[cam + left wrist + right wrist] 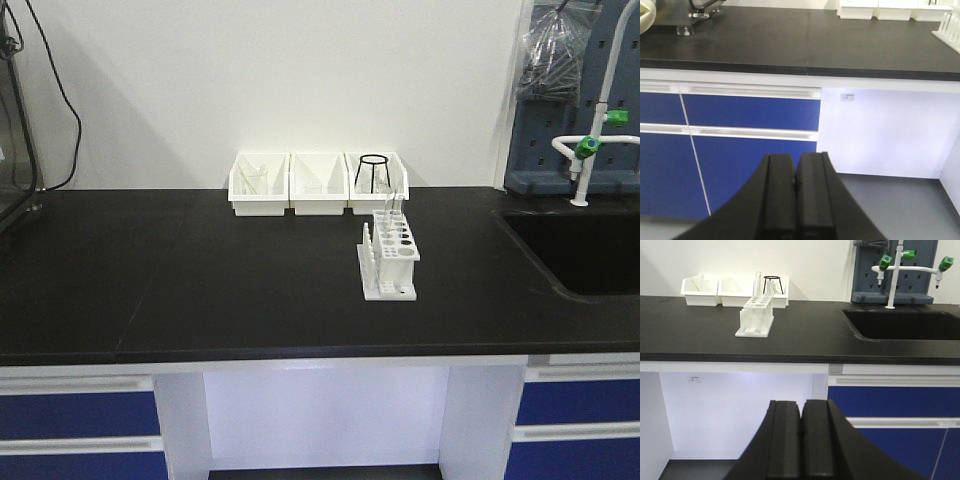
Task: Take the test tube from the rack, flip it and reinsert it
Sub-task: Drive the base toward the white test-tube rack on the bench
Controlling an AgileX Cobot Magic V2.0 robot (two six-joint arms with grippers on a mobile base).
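Front view: a long black countertop (200,280) runs across the room against a plain white wall. The rack (390,258), small and white, stands right of centre. One test tube (399,205) and a second like it stand upright in holes at the rack's far end. Neither arm shows here. Judging from this, the task has not begun: no tube is lifted or turned, so grasping, flipping and reinserting are all left to do. Just behind the rack sit three white bins (320,183) in a row; the right one holds a black wire stand (373,172). A black sink (585,255) is sunk into the counter at the right, with a white tap (592,145) bearing green knobs above it.

Left wrist view: the left gripper (796,158) has its black fingers pressed together, holding nothing. It hangs just above counter height, facing blue drawers (750,112) and a white panel. Only a corner of the rack (947,30) shows, far up on the right.

Right wrist view: the right gripper (801,404) is likewise pressed together and empty, low before the counter edge. The rack (756,317) stands well apart from it, up on the counter to the left, a tube (758,284) rising from its far end. The sink (905,325) lies to the right.
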